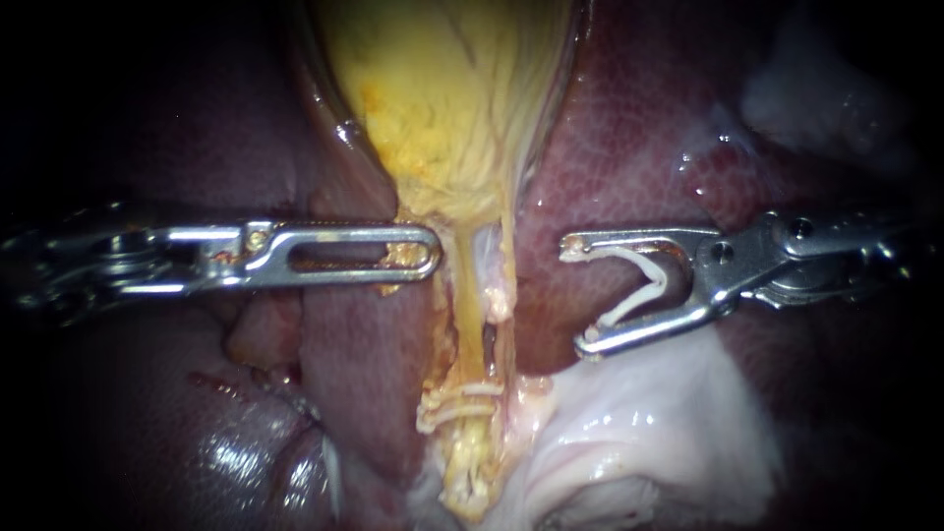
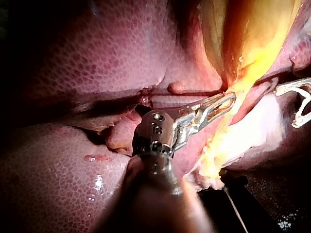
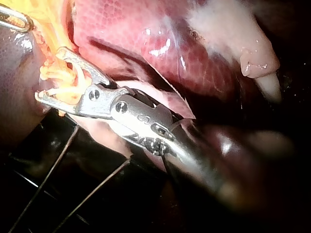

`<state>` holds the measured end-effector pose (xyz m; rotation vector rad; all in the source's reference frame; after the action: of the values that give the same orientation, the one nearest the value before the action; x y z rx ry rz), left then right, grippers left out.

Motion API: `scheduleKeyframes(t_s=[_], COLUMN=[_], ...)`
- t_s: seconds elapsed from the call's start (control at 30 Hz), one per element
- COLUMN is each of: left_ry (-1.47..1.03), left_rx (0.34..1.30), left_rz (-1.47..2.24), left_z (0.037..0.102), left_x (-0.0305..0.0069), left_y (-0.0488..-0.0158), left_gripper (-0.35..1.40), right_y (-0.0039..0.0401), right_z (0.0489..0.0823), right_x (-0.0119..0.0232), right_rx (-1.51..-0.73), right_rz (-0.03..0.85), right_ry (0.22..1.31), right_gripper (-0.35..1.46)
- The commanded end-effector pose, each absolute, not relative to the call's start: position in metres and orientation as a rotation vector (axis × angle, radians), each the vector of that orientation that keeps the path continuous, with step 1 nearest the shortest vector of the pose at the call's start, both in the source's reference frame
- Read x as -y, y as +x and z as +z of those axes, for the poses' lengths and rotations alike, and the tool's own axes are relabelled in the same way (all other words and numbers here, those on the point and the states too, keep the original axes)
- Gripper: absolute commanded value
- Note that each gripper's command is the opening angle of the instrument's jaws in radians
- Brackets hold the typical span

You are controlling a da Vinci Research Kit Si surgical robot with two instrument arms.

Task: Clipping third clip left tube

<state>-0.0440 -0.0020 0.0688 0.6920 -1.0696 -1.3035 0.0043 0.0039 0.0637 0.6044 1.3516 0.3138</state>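
Against liver [image 1: 639,147], endoscope view alone shows right instrument [image 1: 575,295]'s clip [image 1: 649,285] whole.

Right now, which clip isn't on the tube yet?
The clip held open in the right instrument's jaws, apart from the tube. The others are closed round the tube lower down.

Gallbladder [image 1: 442,88] sits top centre, with liver [image 1: 629,147] on both sides. Tube [image 1: 470,295] runs down from it, set clips [image 1: 457,401] across its lower end. Your left instrument [image 1: 428,258] meets the tube's left edge. Your right instrument [image 1: 575,295] lies right of the tube and apart from it, loaded clip [image 1: 657,282] between its jaws.
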Motion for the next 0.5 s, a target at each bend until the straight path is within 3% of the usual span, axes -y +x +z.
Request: scheduleKeyframes(t_s=[0.03,0.5], left_ry=[0.694,0.702], left_rx=[1.07,1.063], left_rz=[-1.302,-1.31], left_z=[0.0687,0.0636], left_x=[0.0019,0.0015], left_y=[-0.0439,-0.0406], left_gripper=[-0.35,-0.35], right_y=[0.0043,0.0047], right_z=[0.0637,0.064], right_x=[-0.0039,-0.0034], right_rx=[-1.352,-1.352], right_rz=[0.314,0.311], right_ry=[0.604,0.601], right_gripper=[0.6,0.6])
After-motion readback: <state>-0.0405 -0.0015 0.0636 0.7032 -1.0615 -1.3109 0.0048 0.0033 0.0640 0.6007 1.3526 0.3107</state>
